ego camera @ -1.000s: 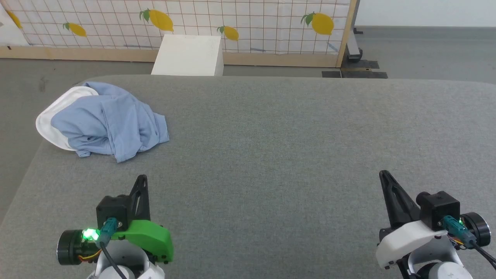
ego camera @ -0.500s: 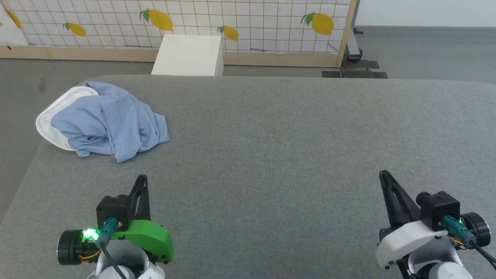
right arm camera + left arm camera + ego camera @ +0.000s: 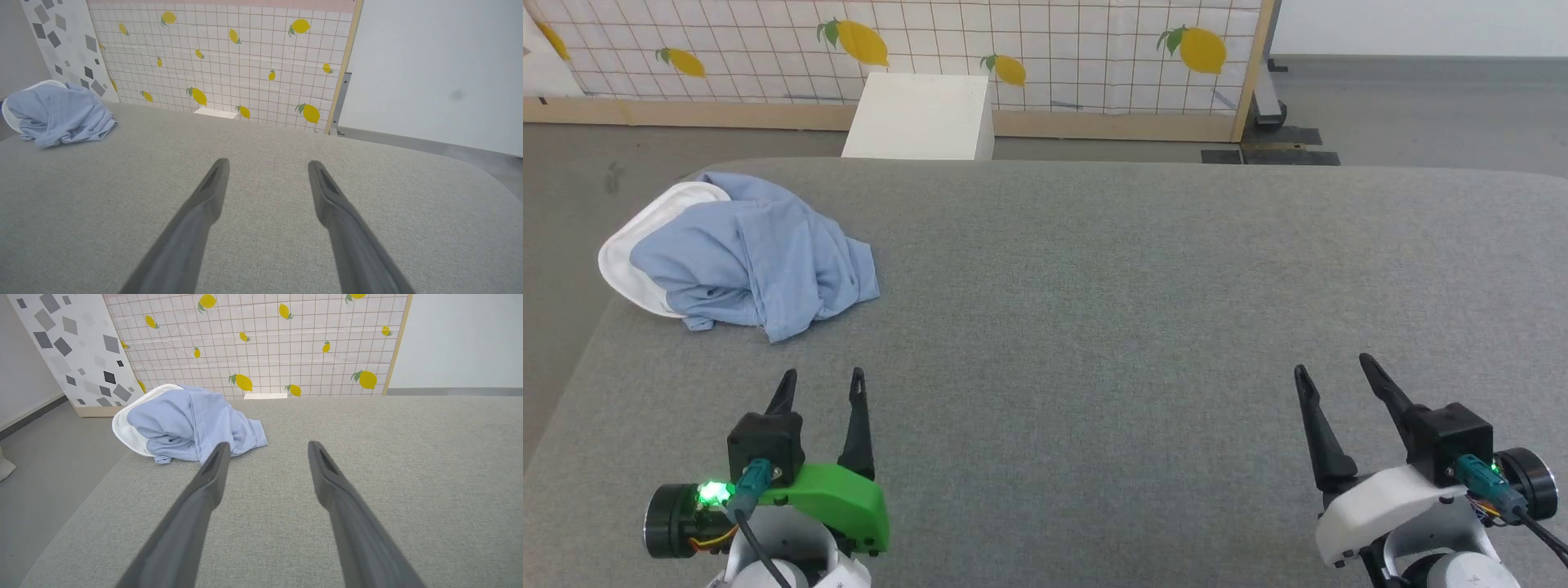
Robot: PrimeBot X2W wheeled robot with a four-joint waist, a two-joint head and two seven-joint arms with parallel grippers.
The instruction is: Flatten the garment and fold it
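Note:
The garment (image 3: 747,261), a light blue shirt with a white edge showing on its left, lies crumpled in a heap at the far left corner of the grey table (image 3: 1094,286). It also appears in the left wrist view (image 3: 188,422) and the right wrist view (image 3: 57,112). My left gripper (image 3: 821,377) stands open near the front left, a short way in front of the heap, nothing between its fingers. My right gripper (image 3: 1331,363) stands open at the front right, far from the garment and empty.
A white box (image 3: 920,117) stands on the floor beyond the table's far edge. Behind it runs a lemon-patterned tiled screen (image 3: 1054,49) in a wooden frame. The garment overhangs the table's left edge, with grey floor (image 3: 560,212) beside it.
Both grippers have gone from shut to open. The arms and the garment have stayed in place.

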